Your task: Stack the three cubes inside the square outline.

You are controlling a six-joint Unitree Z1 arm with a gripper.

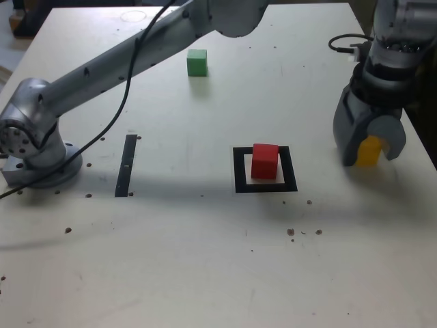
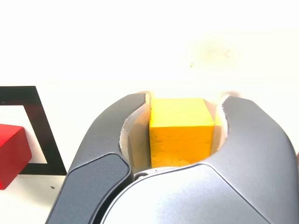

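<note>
In the exterior view, the green cube (image 1: pixel 197 63) waits near the back, just left of centre; the red cube (image 1: pixel 264 162) sits inside the square outline (image 1: pixel 290 169); at right, the gripper (image 1: pixel 372 160) is closed around the yellow cube (image 1: pixel 369 146). Picking seems in hand; next, lift it and carry it left above red.

Yellow cube (image 2: pixel 181 144) smooth, slightly scuffed; hand (image 2: pixel 186 95) matt dark grey, plastic-looking.

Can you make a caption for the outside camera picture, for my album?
Claw around yellow, red in the square, green apart.
</note>
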